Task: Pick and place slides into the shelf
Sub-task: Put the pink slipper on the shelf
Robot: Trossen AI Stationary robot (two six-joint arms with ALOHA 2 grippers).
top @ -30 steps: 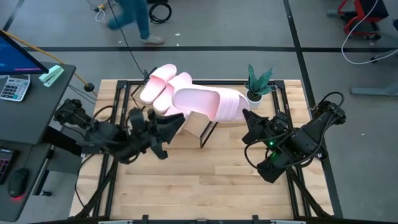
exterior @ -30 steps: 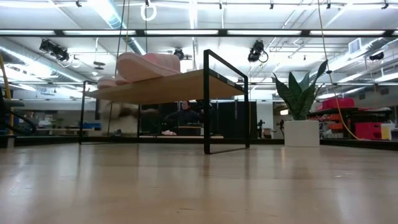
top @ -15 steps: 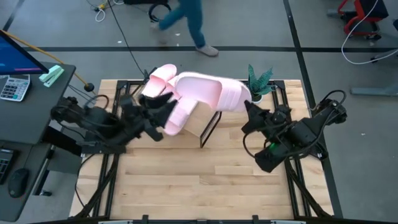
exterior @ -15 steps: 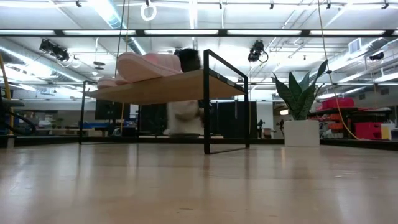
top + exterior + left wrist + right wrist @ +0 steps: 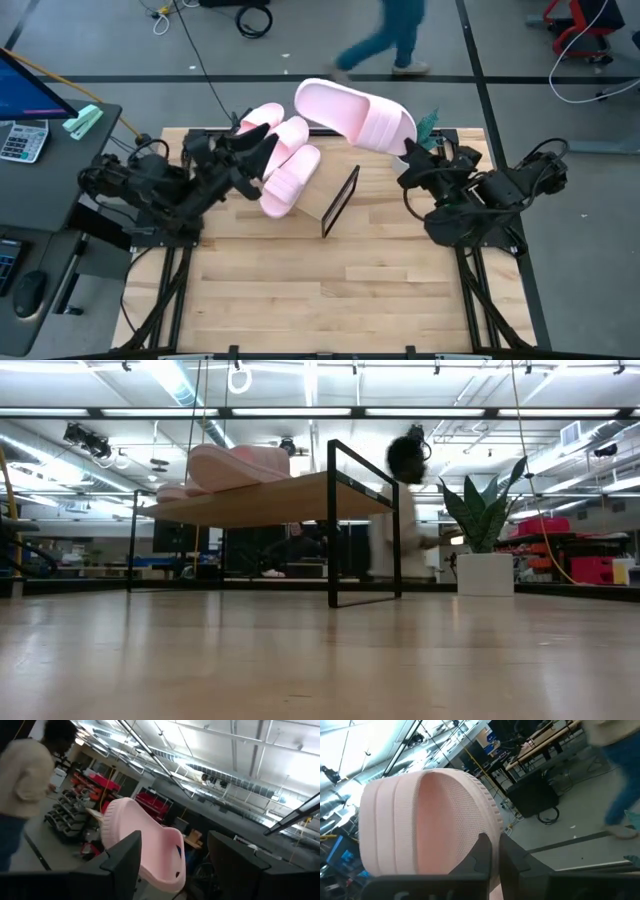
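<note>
On the slatted wooden bench (image 5: 300,300) stands the low shelf (image 5: 325,195) with its light wooden plank top and thin black wire end frames, set toward the far side. Three pale pink foam slide sandals (image 5: 275,150) lie piled on the shelf's left part, overlapping one another; the nearest of them (image 5: 290,180) is tilted and reaches toward the plank's near edge. In the low view the pile (image 5: 235,465) shows as a rounded pink heap on the raised plank (image 5: 280,500), toward its left end. The left gripper (image 5: 262,152) hovers at the left of that pile, its dark fingers (image 5: 125,857) spread apart with nothing between them; its wrist view looks past them at another pink slide beyond (image 5: 142,842). The right gripper (image 5: 412,160) is at the far right of the bench, its fingers (image 5: 485,855) clamped together on the toe edge of the fourth pale pink slide (image 5: 355,115), which is lifted in the air above the shelf's far right end and tilted, its wide ribbed strap (image 5: 427,820) filling the right wrist view. A small potted plant with green spiky leaves in a white pot (image 5: 485,545) stands at the bench's far right corner, just beside the raised slide. A person (image 5: 385,40) walks across the floor beyond the bench.
</note>
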